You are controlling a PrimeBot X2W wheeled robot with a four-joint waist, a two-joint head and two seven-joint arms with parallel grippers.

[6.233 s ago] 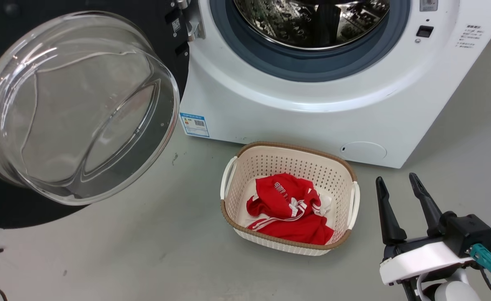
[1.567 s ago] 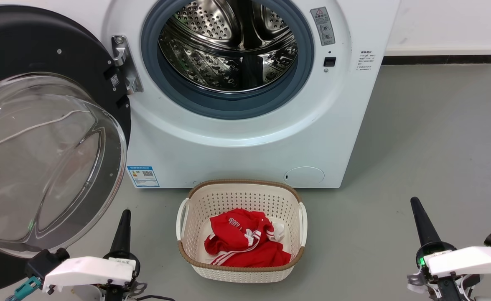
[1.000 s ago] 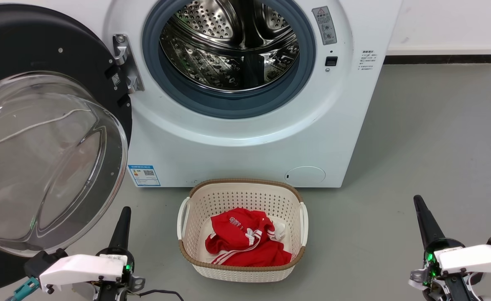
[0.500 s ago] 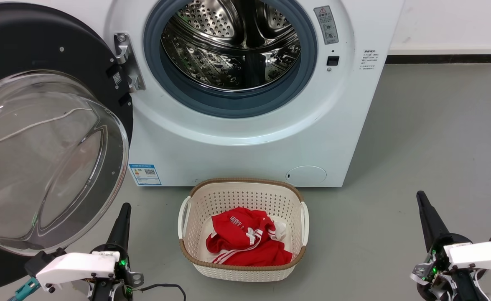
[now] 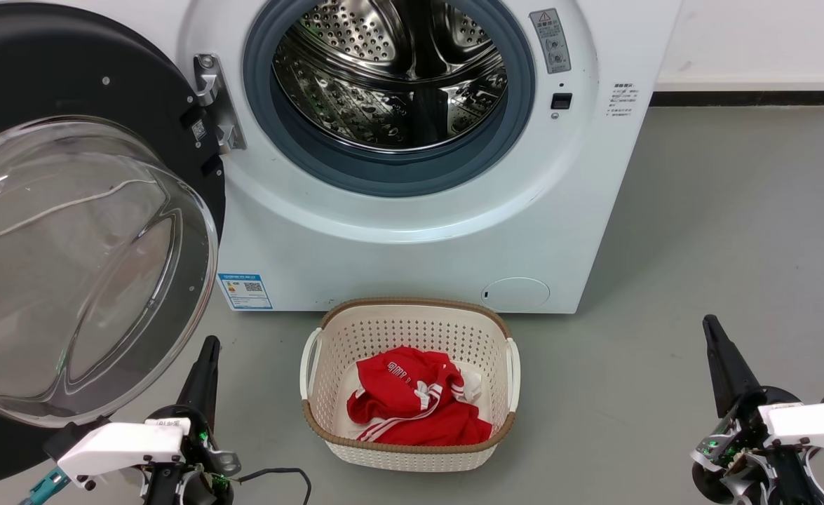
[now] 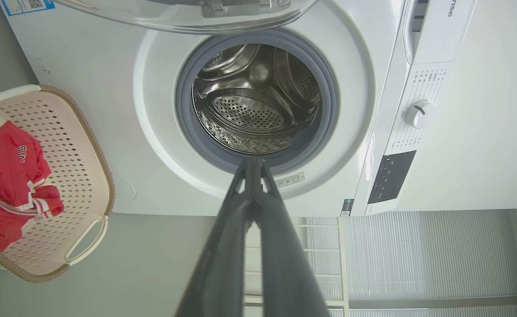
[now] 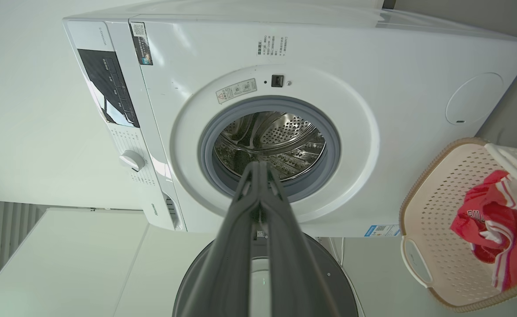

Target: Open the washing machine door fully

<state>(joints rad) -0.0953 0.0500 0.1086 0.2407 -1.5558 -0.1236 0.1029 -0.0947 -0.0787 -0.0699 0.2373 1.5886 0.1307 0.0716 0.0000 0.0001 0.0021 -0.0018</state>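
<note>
The white washing machine (image 5: 412, 252) stands ahead with its steel drum (image 5: 390, 70) exposed. Its black washing machine door (image 5: 82, 245), with a bulging clear glass bowl, is swung wide to the left on a metal hinge (image 5: 212, 102). My left gripper (image 5: 205, 358) is shut and empty at the lower left, just below the door's glass bowl and apart from it. At the lower right, well clear of the machine, my right gripper (image 5: 717, 344) is also shut on nothing. Both wrist views look along closed fingers at the drum opening (image 6: 258, 97) (image 7: 269, 145).
A cream perforated basket (image 5: 327, 428) holding a red garment (image 5: 412, 407) sits on the grey floor right in front of the machine, between my two grippers. A white wall with a dark skirting strip (image 5: 741, 98) runs behind on the right.
Over the last second both grippers have held almost still and stayed shut. The door stands as wide as before; the camera has drifted a little.
</note>
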